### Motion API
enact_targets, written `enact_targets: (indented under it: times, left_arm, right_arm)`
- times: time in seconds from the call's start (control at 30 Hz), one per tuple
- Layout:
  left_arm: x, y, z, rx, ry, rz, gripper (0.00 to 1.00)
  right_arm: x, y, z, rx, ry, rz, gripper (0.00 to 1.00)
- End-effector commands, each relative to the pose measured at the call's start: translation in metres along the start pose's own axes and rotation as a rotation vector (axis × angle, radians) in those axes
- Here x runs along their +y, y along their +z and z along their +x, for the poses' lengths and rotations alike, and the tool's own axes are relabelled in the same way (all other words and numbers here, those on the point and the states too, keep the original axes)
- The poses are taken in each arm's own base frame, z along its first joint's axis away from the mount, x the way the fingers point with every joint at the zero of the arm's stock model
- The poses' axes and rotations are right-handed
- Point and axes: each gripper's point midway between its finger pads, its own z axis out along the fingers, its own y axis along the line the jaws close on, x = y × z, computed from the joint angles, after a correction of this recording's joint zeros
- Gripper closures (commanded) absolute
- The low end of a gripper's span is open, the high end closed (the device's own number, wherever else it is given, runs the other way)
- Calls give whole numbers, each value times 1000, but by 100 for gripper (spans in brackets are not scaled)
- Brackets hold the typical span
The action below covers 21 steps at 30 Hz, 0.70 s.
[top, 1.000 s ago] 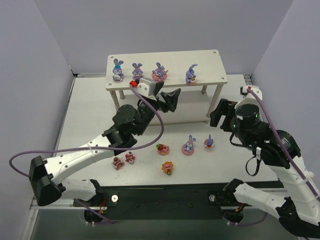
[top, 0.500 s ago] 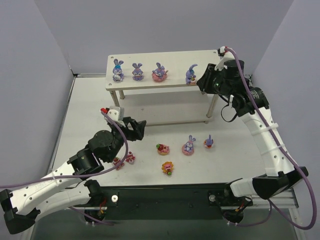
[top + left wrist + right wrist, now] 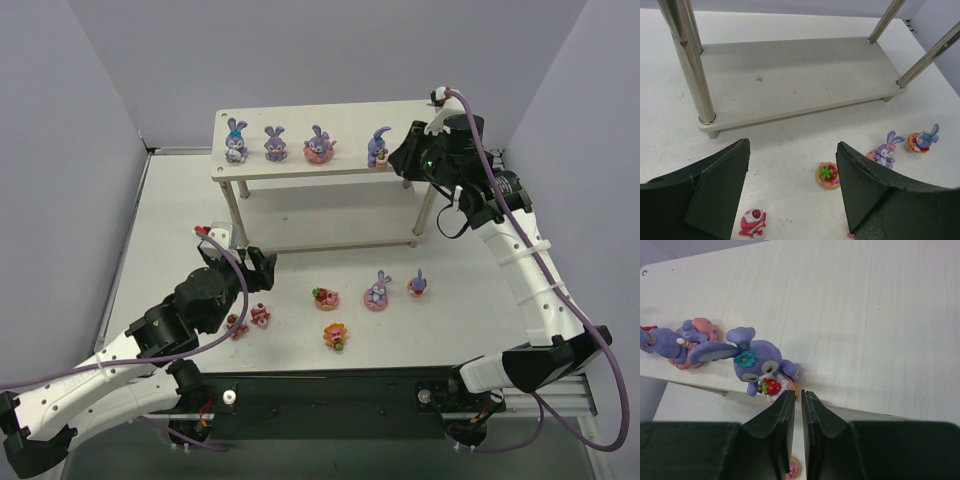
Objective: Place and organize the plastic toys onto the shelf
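Note:
Three purple bunnies [image 3: 274, 145] stand in a row on the left of the pale shelf's top board [image 3: 330, 118]. A further bunny [image 3: 379, 147], holding a strawberry [image 3: 762, 367], stands near the board's front edge. My right gripper [image 3: 798, 394] is shut with nothing between its fingers, its tips right beside that bunny's base. My left gripper [image 3: 792, 146] hangs open and low over the table in front of the shelf. Below it are a strawberry cake piece [image 3: 827, 174] and a pink piece [image 3: 752, 222], and off to its right two bunnies [image 3: 886, 149].
The shelf's lower board [image 3: 800, 75] is bare between thin metal legs [image 3: 692, 70]. Several toys lie on the table in front of the shelf: two pink pieces [image 3: 248, 320], an orange one [image 3: 336, 335], a cake [image 3: 324, 297] and two bunnies [image 3: 377, 292]. Grey walls close in both sides.
My right arm moved from the table's right side to the shelf top and its jaws closed. My left arm drew back from the shelf's front edge down toward the table.

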Motion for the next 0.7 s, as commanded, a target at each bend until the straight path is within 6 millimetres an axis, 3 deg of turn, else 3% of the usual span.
enact_targets:
  times: [0.0, 0.3, 0.67]
  left_arm:
    - [4, -1, -4, -10, -12, -15, 21]
    - [4, 0, -2, -2, -18, -8, 21]
    - [9, -4, -2, -2, -33, -16, 21]
  right_arm:
    - [15, -13, -12, -60, 4, -30, 86]
    - [26, -7, -1, -40, -18, -43, 87]
    - [29, 6, -7, -53, -51, -48, 87]
